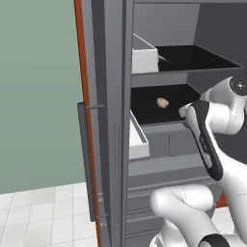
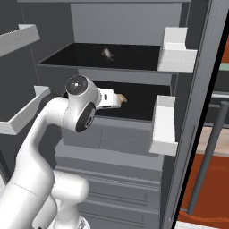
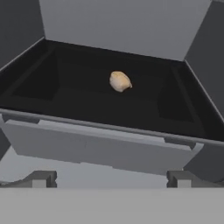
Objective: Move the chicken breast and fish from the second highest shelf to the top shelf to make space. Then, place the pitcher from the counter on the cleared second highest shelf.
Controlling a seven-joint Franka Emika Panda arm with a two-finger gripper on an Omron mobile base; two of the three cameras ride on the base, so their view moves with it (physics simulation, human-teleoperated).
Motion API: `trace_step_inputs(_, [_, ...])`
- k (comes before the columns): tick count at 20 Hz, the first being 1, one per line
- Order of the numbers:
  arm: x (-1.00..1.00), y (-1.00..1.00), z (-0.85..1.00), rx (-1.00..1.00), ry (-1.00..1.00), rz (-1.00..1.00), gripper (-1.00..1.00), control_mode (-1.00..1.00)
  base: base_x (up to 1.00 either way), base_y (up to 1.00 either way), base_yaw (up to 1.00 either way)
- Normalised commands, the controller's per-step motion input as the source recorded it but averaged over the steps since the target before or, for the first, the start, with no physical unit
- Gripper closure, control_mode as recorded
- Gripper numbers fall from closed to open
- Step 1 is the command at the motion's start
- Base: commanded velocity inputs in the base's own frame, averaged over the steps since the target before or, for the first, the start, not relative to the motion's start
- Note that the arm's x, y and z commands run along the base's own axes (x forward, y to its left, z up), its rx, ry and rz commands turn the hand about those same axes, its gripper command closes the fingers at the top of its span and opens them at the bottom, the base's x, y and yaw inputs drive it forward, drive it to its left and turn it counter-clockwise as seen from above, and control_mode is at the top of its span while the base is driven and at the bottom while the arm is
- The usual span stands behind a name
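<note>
While the gripper [image 3: 111, 178] hovers, fingers apart, chicken [image 3: 120, 81] lies at 12 o'clock on the second shelf [image 3: 100, 131]; fish [image 2: 107, 53] up top.

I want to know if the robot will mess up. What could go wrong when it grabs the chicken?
The chicken breast is small and rounded, so it might slip from the open gripper. The second highest shelf has a raised front edge the gripper could bump going in.
</note>
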Motion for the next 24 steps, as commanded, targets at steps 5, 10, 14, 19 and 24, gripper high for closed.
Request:
trace_step_inputs(5, [0.43,-0.07,-0.31,0.08,0.0,0.0,-1.0,-1.0,0.0,0.0,0.0])
trace_step_inputs(10, [0.55,0.0,-0.38,0.06,0.02,0.0,-1.0,-1.0,0.0,0.0,0.0])
trace_step_inputs(14, [0.49,0.0,-0.28,0.02,0.01,0.0,-1.0,-1.0,0.0,0.0,0.0])
trace_step_inputs(19, [0.46,0.0,-0.16,0.01,0.01,0.0,-1.0,-1.0,0.0,0.0,0.0])
trace_step_inputs(24, [0.51,0.0,-0.13,0.01,0.02,0.0,-1.0,-1.0,0.0,0.0,0.0])
